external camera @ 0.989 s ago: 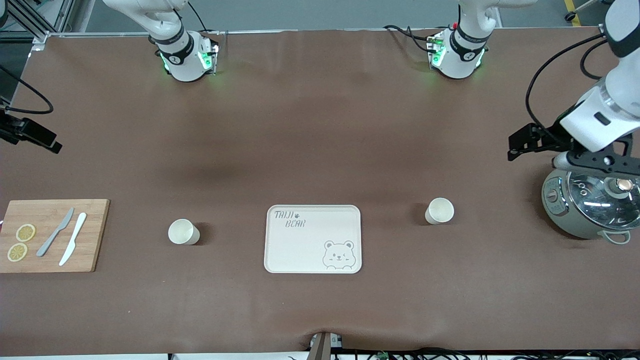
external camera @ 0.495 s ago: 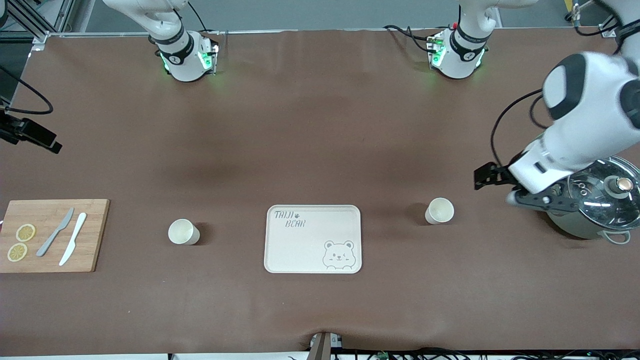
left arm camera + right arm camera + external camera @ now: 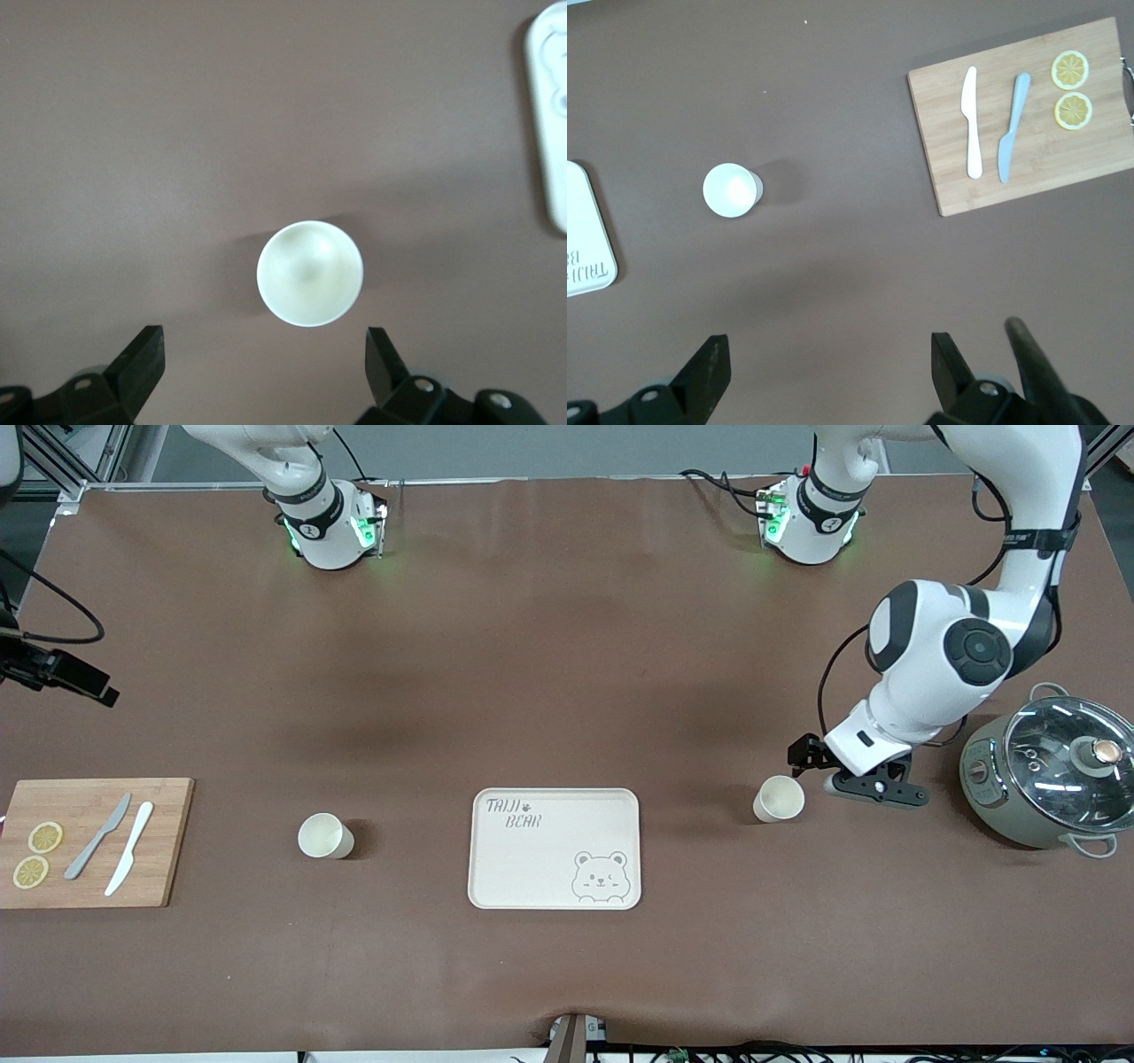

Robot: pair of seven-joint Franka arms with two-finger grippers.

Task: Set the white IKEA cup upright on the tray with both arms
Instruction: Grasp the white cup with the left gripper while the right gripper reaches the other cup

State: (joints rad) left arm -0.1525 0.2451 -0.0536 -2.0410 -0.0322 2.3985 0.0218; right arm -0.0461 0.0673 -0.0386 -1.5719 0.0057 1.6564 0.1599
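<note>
Table: a wide brown surface, seen from a high camera facing the two robot bases.
Left arm: a white jointed arm that bends down over the table toward its own end.
Right arm: only its base, lowest links and gripper show; it is moving.
Pot: a grey-green cooker with a glass lid, at 3 o'clock from the nearer cup.
Cutting board: wood, at the right arm's end of the table, with two knives and two lemon slices on it.
Tray: cream-white, flat on the table between the two cups, with nothing on it.
Left gripper: released, fingers spread wide and holding nothing; it hangs just beside the cup at about 3 o'clock of it.
Right gripper: released and empty; where it hangs over the table is hard to say from its own camera.
Cup by the left arm: white, upright, mouth up, at 3 o'clock from the tray and well apart from it.
Cup by the right arm: white, apparently also upright, at 9 o'clock from the tray.
</note>
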